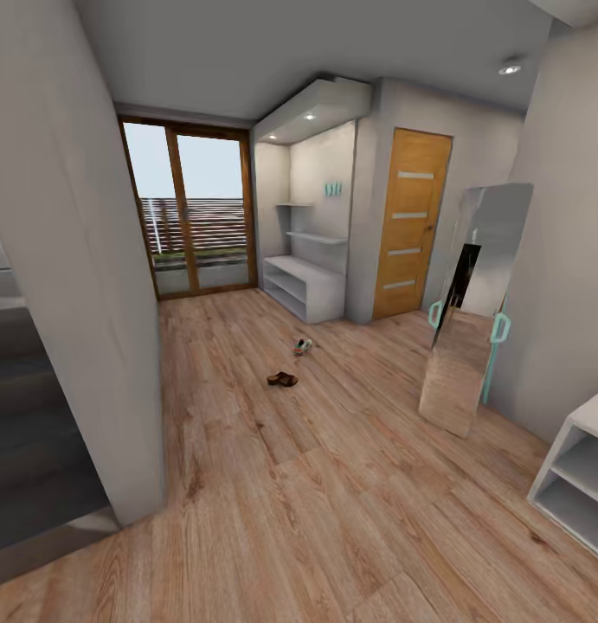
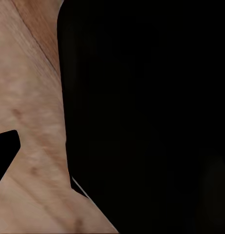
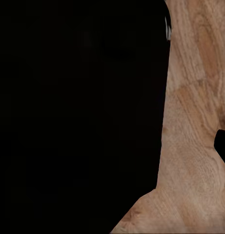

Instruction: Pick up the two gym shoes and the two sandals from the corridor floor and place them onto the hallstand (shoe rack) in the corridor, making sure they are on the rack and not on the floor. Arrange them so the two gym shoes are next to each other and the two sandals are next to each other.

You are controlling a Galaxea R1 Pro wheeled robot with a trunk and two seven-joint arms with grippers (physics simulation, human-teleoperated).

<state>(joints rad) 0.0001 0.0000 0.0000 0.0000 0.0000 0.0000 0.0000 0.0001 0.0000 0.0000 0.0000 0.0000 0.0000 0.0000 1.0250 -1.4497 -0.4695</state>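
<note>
Far ahead on the corridor floor (image 1: 333,484) lie the gym shoes (image 1: 303,346), white with green and red touches, close together. A little nearer lie the dark brown sandals (image 1: 282,379), also side by side. Beyond them the hallstand (image 1: 304,290), a low light-grey bench with open shelf levels, stands in a wall niche under stepped shelves. In both wrist views a large black shape blocks much of the picture over wood planks (image 2: 34,146) (image 3: 195,146). A small dark wedge at each picture's edge may be a fingertip, and the jaws' state is unreadable.
A grey wall (image 1: 82,285) juts in close on the left. A tall leaning mirror (image 1: 472,311) stands at right, with a smaller white open-shelf unit (image 1: 580,472) nearer. An orange door (image 1: 411,221) and a glazed balcony door (image 1: 195,212) close the far end.
</note>
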